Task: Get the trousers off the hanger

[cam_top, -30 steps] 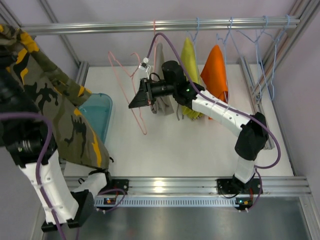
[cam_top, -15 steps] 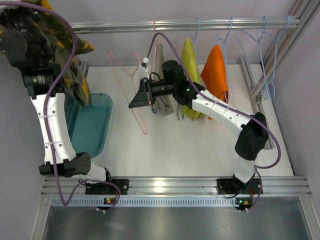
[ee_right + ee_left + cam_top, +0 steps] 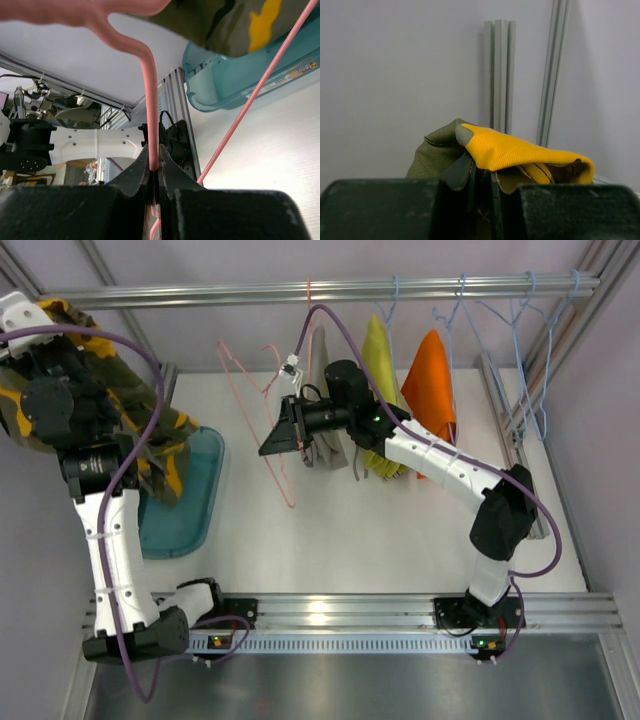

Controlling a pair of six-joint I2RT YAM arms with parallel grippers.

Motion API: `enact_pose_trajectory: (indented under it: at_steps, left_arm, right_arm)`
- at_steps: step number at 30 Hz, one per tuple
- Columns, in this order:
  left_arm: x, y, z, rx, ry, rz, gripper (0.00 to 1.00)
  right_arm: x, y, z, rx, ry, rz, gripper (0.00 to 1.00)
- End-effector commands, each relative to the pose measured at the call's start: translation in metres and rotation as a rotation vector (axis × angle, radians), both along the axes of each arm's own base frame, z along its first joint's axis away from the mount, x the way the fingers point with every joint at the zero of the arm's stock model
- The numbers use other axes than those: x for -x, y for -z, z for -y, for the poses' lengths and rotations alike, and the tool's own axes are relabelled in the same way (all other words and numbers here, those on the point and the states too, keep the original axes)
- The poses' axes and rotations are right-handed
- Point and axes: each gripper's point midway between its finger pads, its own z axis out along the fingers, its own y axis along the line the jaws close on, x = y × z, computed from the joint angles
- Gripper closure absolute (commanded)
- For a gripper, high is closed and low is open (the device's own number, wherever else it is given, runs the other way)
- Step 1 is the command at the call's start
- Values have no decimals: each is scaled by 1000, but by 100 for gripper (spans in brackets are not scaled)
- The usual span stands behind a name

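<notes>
The yellow-orange and dark camouflage trousers (image 3: 150, 435) hang from my left gripper (image 3: 485, 185), which is shut on a fold of the cloth high at the far left, above the teal bin (image 3: 190, 510). My right gripper (image 3: 272, 440) is shut on the wire of the bare pink hanger (image 3: 151, 100), whose hook is off the rail (image 3: 220, 292). The pale grey trousers (image 3: 318, 348) hang on the rail just behind my right wrist, their drawstrings (image 3: 356, 470) dangling. In the right wrist view the camouflage trousers (image 3: 225, 20) show above the bin (image 3: 225, 75).
A yellow-green garment (image 3: 378, 352) and an orange one (image 3: 430, 380) hang to the right of the grey pair. Several empty blue wire hangers (image 3: 530, 360) hang at the far right. Aluminium frame posts stand at both sides.
My left arm has moved down and a little sideways with the camouflage trousers, still at the far left. The right arm and pink hanger have not moved.
</notes>
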Motion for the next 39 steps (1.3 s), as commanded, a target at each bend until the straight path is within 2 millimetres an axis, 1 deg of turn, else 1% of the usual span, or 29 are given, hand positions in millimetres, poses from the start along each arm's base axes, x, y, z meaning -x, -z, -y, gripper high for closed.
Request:
enact_pose_trajectory:
  at_steps: [1,2,3,4,6,7,9,10,12,13,15,16,17,19,20,21,22,23,25,27,28,30,31,32,35,36,37,38,39]
  left_arm:
    - [45,-18,1,-25,-43,144,100]
    - [48,-12,2,-25,-48,130,100]
    - [46,-1,-1,-14,-60,105,100]
    - [37,18,-4,-3,-69,52,100]
    - [37,33,-6,3,-82,21,100]
    - [31,48,-8,11,-89,-14,100]
    - [30,59,-8,15,-83,-37,100]
    - [24,75,-11,32,-87,-72,100]
    - [18,92,-13,51,-91,-111,100]
    - [11,111,-14,69,-86,-147,100]
    - [6,132,-11,86,-55,-198,100]
    - [-1,152,-9,106,-33,-233,100]
    - [-2,158,-4,108,-3,-247,100]
    - [-6,189,-1,153,28,-323,100]
    - [-1,195,2,167,39,-335,100]
    - [0,217,6,192,58,-411,100]
    - [1,236,9,225,74,-446,100]
    - [9,242,13,236,89,-450,100]
    - [15,286,19,286,106,-568,100]
    - [21,315,19,306,96,-654,100]
    - [24,343,19,311,85,-736,100]
    - [23,373,17,313,70,-820,100]
    - [23,397,19,302,83,-897,100]
    - [20,415,19,315,87,-951,100]
    - [10,458,26,356,143,-1065,100]
    - [7,463,25,383,150,-1073,100]
    - [2,476,27,410,175,-1113,98]
    - [-1,481,27,425,183,-1128,93]
    - [-4,481,24,437,184,-1130,91]
  right_arm:
    - [4,-46,6,-98,-8,104,100]
    - [5,-46,6,-96,-8,103,100]
    - [5,-46,6,-94,-8,103,100]
    - [4,-46,7,-94,-7,105,100]
    - [5,-45,7,-90,-10,107,100]
    - [6,-46,7,-91,-10,108,100]
    - [5,-46,8,-90,-8,109,100]
    - [5,-46,8,-90,-8,110,100]
    - [4,-46,9,-89,-6,112,100]
    - [5,-46,8,-89,-6,114,100]
    - [4,-46,9,-91,-3,120,100]
    - [4,-46,10,-90,-1,122,100]
    - [3,-45,11,-88,3,118,100]
    - [4,-45,13,-86,3,122,100]
    - [4,-44,14,-81,6,121,100]
    - [4,-45,14,-82,5,127,100]
    - [4,-44,15,-78,6,127,100]
    - [4,-45,15,-82,6,131,100]
    - [5,-43,16,-76,6,130,100]
    - [6,-44,17,-74,6,133,100]
    - [6,-43,18,-72,6,134,100]
    - [8,-44,19,-70,5,136,100]
    - [8,-45,20,-72,5,138,100]
    - [9,-47,21,-75,3,147,100]
    - [12,-51,23,-77,-2,162,100]
    - [12,-54,25,-77,-1,173,100]
    - [12,-53,26,-69,4,172,100]
    - [13,-55,28,-71,5,184,100]
    - [14,-56,30,-70,7,188,100]
